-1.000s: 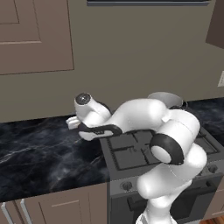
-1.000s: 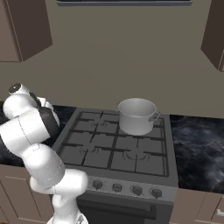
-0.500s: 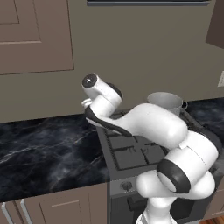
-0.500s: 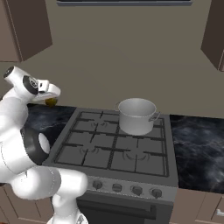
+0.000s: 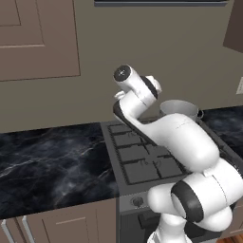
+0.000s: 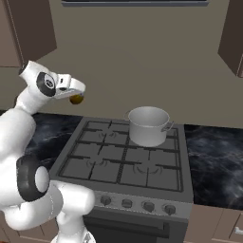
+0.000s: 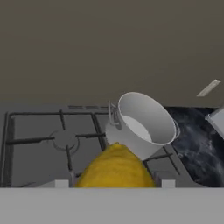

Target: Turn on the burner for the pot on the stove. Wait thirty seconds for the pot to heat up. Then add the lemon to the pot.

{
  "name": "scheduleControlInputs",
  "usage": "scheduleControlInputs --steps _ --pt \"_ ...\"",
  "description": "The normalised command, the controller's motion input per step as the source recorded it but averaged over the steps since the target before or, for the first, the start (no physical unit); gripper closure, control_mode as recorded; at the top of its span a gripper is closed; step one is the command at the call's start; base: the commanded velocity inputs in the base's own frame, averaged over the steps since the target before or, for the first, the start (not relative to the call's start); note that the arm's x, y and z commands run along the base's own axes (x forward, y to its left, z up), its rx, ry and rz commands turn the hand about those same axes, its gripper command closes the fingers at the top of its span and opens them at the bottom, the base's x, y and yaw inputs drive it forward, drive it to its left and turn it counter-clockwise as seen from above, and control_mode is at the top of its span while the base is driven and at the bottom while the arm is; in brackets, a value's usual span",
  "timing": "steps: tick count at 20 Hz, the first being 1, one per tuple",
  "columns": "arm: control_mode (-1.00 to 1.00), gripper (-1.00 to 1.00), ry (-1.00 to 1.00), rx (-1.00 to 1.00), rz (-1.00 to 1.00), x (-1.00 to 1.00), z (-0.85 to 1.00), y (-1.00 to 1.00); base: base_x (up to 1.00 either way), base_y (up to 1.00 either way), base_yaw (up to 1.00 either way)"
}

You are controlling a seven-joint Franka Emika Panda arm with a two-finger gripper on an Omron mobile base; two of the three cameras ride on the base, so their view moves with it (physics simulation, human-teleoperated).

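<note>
Risen since a second ago, the arm (image 6: 21, 142) has lifted the gripper (image 6: 75, 96) off the black marble counter (image 5: 52, 161) to hang high before the beige wall. Dark grey stove (image 6: 123, 161); pot (image 6: 148, 125) upright at its 1 o'clock burner, mouth up. Jaws clamp the lemon (image 7: 116, 168), well left of the pot; its long axis I cannot tell.

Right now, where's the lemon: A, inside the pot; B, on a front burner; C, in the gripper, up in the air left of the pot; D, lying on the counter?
C: the lemon sits in the gripper, raised above the stove's left edge; the pot stands apart at the back.
</note>
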Motion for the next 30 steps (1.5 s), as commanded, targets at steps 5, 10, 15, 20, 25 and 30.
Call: scheduleControlInputs --steps 5,10,15,20,25,30 --pt "-1.00 1.00 0.06 0.14 -0.04 0.15 0.34 -1.00 0.00 0.00 0.00" --pt "-1.00 1.00 0.11 0.29 -0.01 0.17 0.24 -1.00 0.00 0.00 0.00" --pt "-1.00 1.00 0.01 0.30 0.01 0.27 0.10 -1.00 0.00 0.00 0.00" --pt "-1.00 1.00 -0.04 0.17 0.01 0.08 -0.04 -0.83 0.00 0.00 0.00" --pt "-1.00 1.00 0.00 0.02 0.00 0.01 -0.06 -0.21 0.00 0.00 0.00" --pt "-1.00 1.00 0.00 0.00 0.00 0.03 -0.26 0.00 0.00 0.00 0.00"
